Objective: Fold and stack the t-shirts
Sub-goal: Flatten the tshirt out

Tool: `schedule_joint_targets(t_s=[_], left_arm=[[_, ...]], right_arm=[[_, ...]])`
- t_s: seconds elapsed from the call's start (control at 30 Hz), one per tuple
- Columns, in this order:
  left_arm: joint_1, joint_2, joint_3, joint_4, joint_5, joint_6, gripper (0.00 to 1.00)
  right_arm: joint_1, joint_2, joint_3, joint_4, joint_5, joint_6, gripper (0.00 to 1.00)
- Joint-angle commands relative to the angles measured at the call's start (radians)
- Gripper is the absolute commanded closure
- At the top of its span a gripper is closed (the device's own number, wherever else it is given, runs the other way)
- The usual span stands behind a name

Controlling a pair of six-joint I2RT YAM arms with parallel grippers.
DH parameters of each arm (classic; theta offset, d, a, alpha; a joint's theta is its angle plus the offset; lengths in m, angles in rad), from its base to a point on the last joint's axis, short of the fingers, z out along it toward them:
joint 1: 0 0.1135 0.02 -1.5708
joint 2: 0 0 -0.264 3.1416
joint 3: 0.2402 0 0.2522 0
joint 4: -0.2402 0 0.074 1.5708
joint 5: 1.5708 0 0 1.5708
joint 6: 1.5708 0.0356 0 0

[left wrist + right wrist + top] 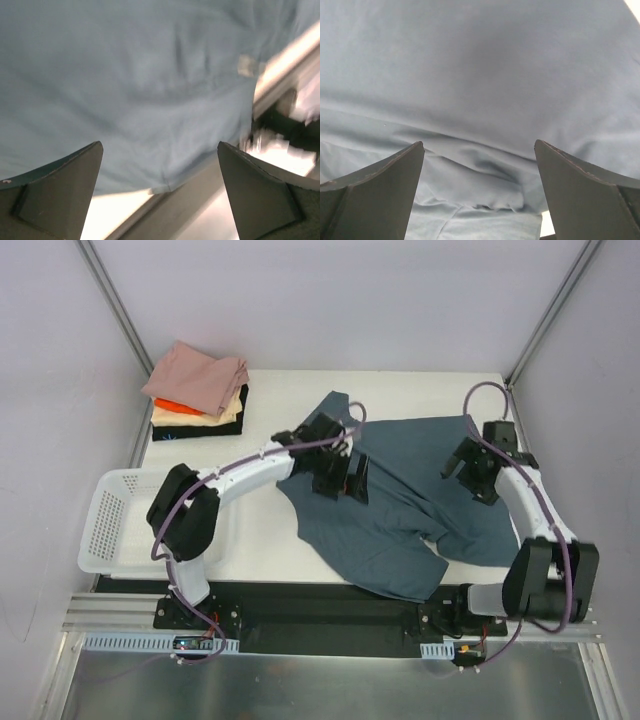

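Note:
A slate-blue t-shirt (410, 505) lies spread and rumpled across the middle and right of the table, its near hem hanging at the front edge. My left gripper (345, 478) hovers open over the shirt's left side. In the left wrist view the left gripper (159, 145) shows blue cloth (140, 75) and a hem corner between its wide jaws, with nothing held. My right gripper (466, 468) is open above the shirt's right part. The right gripper (479, 143) looks down on a fold of the cloth (480, 65). A folded stack of t-shirts (200, 388), pink on top, sits at the back left.
A white lattice basket (112, 525) stands at the left front of the table, beside the left arm's elbow. The table's front edge and metal rail (320, 615) run just below the shirt's hem. Grey walls enclose the back and both sides.

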Motion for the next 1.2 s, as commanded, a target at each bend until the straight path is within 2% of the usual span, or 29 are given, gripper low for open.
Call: schedule_joint_targets(t_s=[0.0, 0.07, 0.13, 0.2, 0.3, 0.5, 0.63, 0.73, 0.83, 0.87, 0.93, 1.17], left_arm=[[-0.041, -0.091, -0.261, 0.166, 0.076, -0.159, 0.01], [-0.052, -0.105, -0.347, 0.234, 0.077, -0.205, 0.01], [-0.052, -0.097, -0.384, 0.263, 0.073, -0.220, 0.01], [-0.041, -0.067, -0.384, 0.263, 0.034, -0.223, 0.01], [0.005, -0.018, -0.378, 0.263, 0.063, -0.232, 0.01], [0.202, 0.058, -0.375, 0.255, 0.054, -0.219, 0.01], [0.295, 0.128, -0.245, 0.180, 0.007, -0.168, 0.01], [0.339, 0.188, -0.101, 0.091, -0.038, -0.121, 0.01], [0.367, 0.230, 0.043, 0.022, -0.137, -0.102, 0.01], [0.371, 0.242, 0.077, -0.001, -0.214, -0.105, 0.01], [0.371, 0.237, 0.145, -0.054, -0.231, -0.104, 0.01], [0.278, 0.003, 0.017, -0.055, -0.274, -0.077, 0.01]], right_arm=[[0.138, 0.215, 0.198, -0.082, 0.091, -0.074, 0.04], [0.183, 0.272, 0.232, -0.078, 0.088, -0.063, 0.04], [0.199, 0.344, 0.251, -0.041, 0.018, -0.052, 0.04], [0.203, 0.402, 0.260, -0.019, -0.035, -0.043, 0.04], [0.207, 0.445, 0.269, -0.024, -0.035, -0.041, 0.04], [0.193, 0.471, 0.238, -0.035, -0.012, -0.048, 0.04], [0.186, 0.476, 0.212, -0.029, -0.035, -0.023, 0.04], [0.186, 0.453, 0.165, -0.009, -0.088, -0.003, 0.04], [0.186, 0.404, 0.116, -0.004, -0.075, 0.017, 0.04], [0.187, 0.387, 0.104, -0.002, -0.073, 0.017, 0.04], [0.187, 0.332, 0.077, -0.001, -0.059, 0.018, 0.04], [0.184, 0.192, 0.060, -0.004, 0.027, -0.006, 0.04]])
